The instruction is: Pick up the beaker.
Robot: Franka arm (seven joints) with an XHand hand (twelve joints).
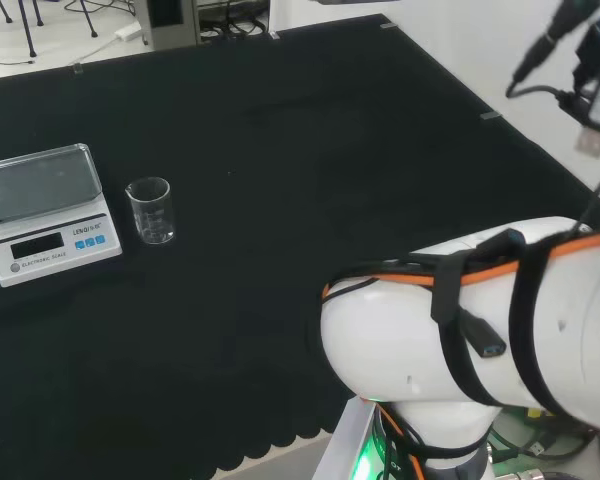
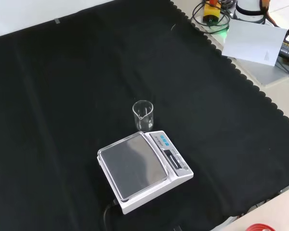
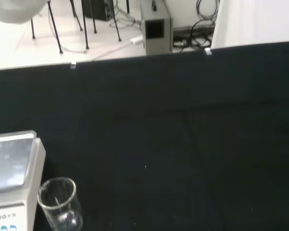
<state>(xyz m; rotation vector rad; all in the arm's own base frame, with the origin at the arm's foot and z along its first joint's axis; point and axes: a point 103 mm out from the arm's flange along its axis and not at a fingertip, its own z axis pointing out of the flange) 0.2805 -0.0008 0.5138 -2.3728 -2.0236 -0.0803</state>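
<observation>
On the worktop (image 1: 310, 170), a black cloth with a matt, slightly wrinkled weave covers most of the surface, and its near edge in the front view is cut in small scallops. Beyond the cloth, the wrist view looks onto a pale floor with thin dark stand legs, trailing cables and a grey box (image 3: 155, 26); in the front view a white sheet of paper (image 2: 254, 42) and coiled cables lie past the cloth's far right corner. The beaker (image 1: 151, 210) is clear, cylindrical glass with a small pouring lip and faint printed marks, standing upright on the cloth and apparently empty. It stands just beside the scale (image 1: 46, 213), to the scale's right in the head view and just behind it in the front view; whether the two touch I cannot tell. The scale is a low white plastic box with a flat, shiny grey metal pan with rounded corners, and a sloped front panel carrying a display and blue buttons. The arm's big white links (image 1: 470, 320), smooth and rounded and wrapped in black straps and an orange cable, stand at the head view's right, well apart from the beaker. Whether the hand is wide or closed I cannot tell
</observation>
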